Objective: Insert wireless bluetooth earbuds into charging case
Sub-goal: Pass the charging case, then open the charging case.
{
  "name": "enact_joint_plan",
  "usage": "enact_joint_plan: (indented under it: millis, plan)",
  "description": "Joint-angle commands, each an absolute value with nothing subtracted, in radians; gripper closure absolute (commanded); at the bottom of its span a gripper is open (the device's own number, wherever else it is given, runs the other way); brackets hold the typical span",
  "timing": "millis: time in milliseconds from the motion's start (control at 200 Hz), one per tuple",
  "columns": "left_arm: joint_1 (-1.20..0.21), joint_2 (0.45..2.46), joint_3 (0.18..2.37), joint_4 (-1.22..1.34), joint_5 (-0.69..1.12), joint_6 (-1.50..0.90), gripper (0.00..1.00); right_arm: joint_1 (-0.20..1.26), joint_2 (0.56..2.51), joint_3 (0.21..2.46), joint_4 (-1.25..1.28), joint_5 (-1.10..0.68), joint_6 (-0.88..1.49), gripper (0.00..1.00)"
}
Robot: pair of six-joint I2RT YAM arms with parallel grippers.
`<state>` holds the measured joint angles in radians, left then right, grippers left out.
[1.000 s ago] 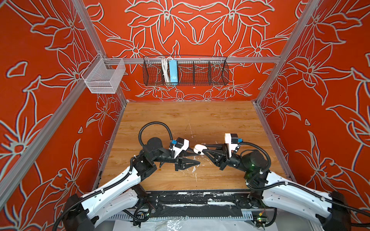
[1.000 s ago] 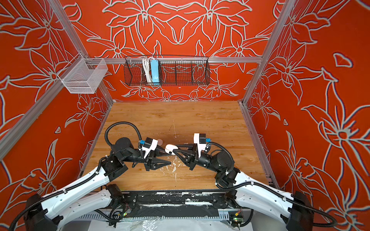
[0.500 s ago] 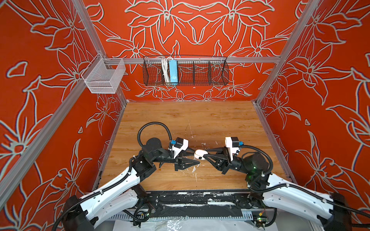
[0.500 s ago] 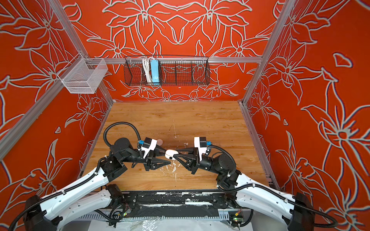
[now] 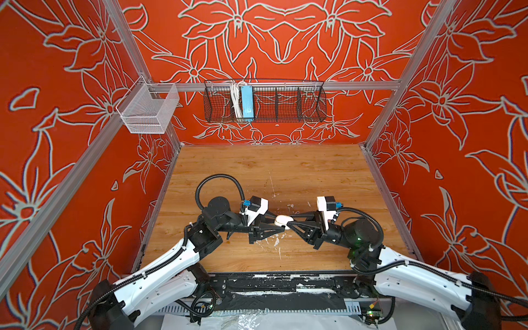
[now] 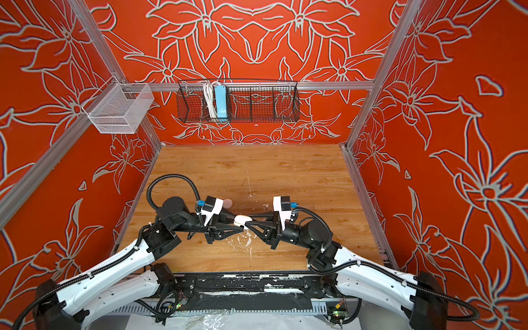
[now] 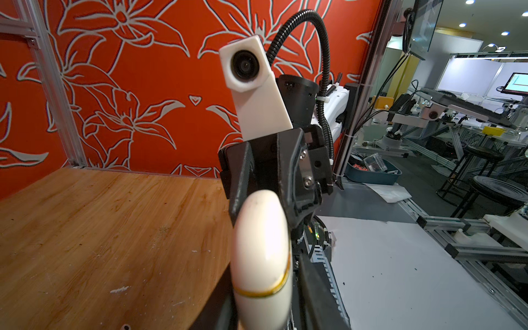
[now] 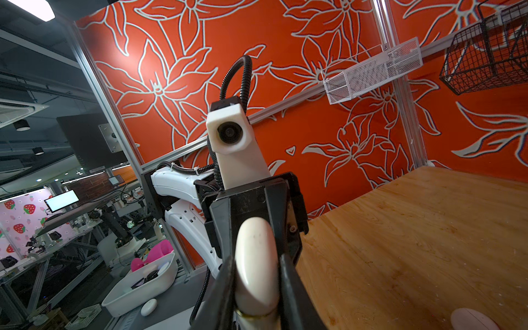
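Note:
A white oval charging case (image 5: 283, 220) with a thin gold band hangs well above the table, closed, between both grippers. The case (image 6: 242, 220) shows the same way in both top views. My right gripper (image 5: 290, 223) is shut on it from the right, and its black fingers (image 8: 288, 274) press both flat sides of the case (image 8: 255, 257). From the left, my left gripper (image 5: 281, 223) has its fingers closing on the other end of the case (image 7: 261, 243). Two tiny pale pieces (image 5: 291, 205) lie on the wood behind the grippers; I cannot tell if they are earbuds.
A pink case (image 6: 227, 203) lies on the table just behind the left wrist, also low in the right wrist view as the pink case (image 8: 474, 318). White paint flecks (image 5: 275, 241) mark the wood in front of the grippers. A black wire basket (image 5: 264, 101) hangs on the back wall.
The right gripper carried the white case a little nearer the front edge and in between the left fingers. The left fingers then closed in on the case.

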<state>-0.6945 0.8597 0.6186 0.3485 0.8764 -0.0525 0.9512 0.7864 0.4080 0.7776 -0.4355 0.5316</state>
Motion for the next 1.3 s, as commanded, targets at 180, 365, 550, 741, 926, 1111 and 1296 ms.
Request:
enact_joint_plan:
  millis: [180, 365, 550, 741, 926, 1111, 1296]
  plan:
    - [-0.696, 0.854, 0.608, 0.373, 0.921, -0.043, 0.66, 0.956, 0.813, 0.399, 0.824, -0.414, 0.536, 0.93]
    - [-0.696, 0.854, 0.608, 0.373, 0.928, -0.038, 0.70, 0.957, 0.813, 0.395, 0.824, -0.411, 0.534, 0.93]
    - [-0.696, 0.853, 0.609, 0.372, 0.926, -0.040, 0.61, 0.959, 0.828, 0.395, 0.838, -0.416, 0.538, 0.93]
    - [-0.696, 0.853, 0.609, 0.374, 0.935, -0.038, 0.69, 0.962, 0.826, 0.394, 0.838, -0.414, 0.537, 0.93]
    - [-0.696, 0.850, 0.609, 0.375, 0.942, -0.035, 0.79, 0.963, 0.824, 0.393, 0.833, -0.411, 0.533, 0.93]
    - [-0.697, 0.855, 0.606, 0.366, 0.939, -0.018, 0.96, 0.964, 0.797, 0.421, 0.716, -0.349, 0.526, 0.71]
    - [-0.703, 0.885, 0.629, 0.313, 0.942, 0.032, 0.99, 0.963, 0.718, 0.485, 0.493, -0.230, 0.500, 0.53]
